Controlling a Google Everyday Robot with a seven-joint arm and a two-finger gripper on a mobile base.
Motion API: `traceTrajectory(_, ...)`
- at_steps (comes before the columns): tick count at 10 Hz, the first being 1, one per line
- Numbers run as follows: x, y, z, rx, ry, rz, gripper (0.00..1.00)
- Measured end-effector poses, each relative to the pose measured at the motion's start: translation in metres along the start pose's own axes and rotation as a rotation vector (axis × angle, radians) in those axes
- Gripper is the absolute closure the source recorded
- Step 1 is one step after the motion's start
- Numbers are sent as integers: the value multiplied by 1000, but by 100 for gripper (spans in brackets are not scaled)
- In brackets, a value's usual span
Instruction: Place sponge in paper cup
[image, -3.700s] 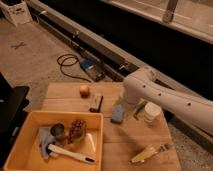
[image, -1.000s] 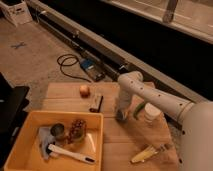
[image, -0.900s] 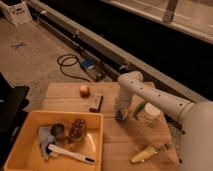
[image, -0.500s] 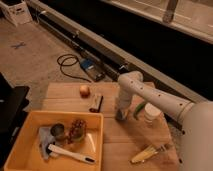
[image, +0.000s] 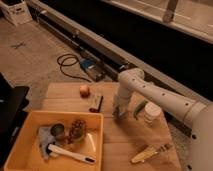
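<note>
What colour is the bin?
Yellow bin, in the camera view. The end effector is low over the table beside the cup.

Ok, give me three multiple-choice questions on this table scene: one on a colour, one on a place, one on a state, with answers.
1. What colour is the bin?
A yellow
B red
C black

2. Where does the paper cup stand?
A in the bin
B on the wooden table beside the gripper
C on the floor

3. How are the gripper's jaws?
A wide open above the bin
B shut, down at the sponge on the table
C out of view

Answers:
1 A, its walls are plainly yellow.
2 B, it stands upright on the wood next to the gripper.
3 B, the jaws are closed low at the table top.
</note>
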Motion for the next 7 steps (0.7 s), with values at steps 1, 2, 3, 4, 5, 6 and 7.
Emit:
traceTrajectory(1,-8,-11,-27,38,8,15,100)
traceTrajectory(2,-13,-20,-50,62,23,30,100)
traceTrajectory(3,-16,-28,-67,78,43,42,100)
traceTrajectory(4,-16,-34,-79,89,64,56,100)
traceTrajectory(5,-13,-38,-92,97,93,82,100)
traceTrajectory(6,-6,-37,-97,98,111,102,100)
traceTrajectory(7,1,-36,-101,100,126,123,100)
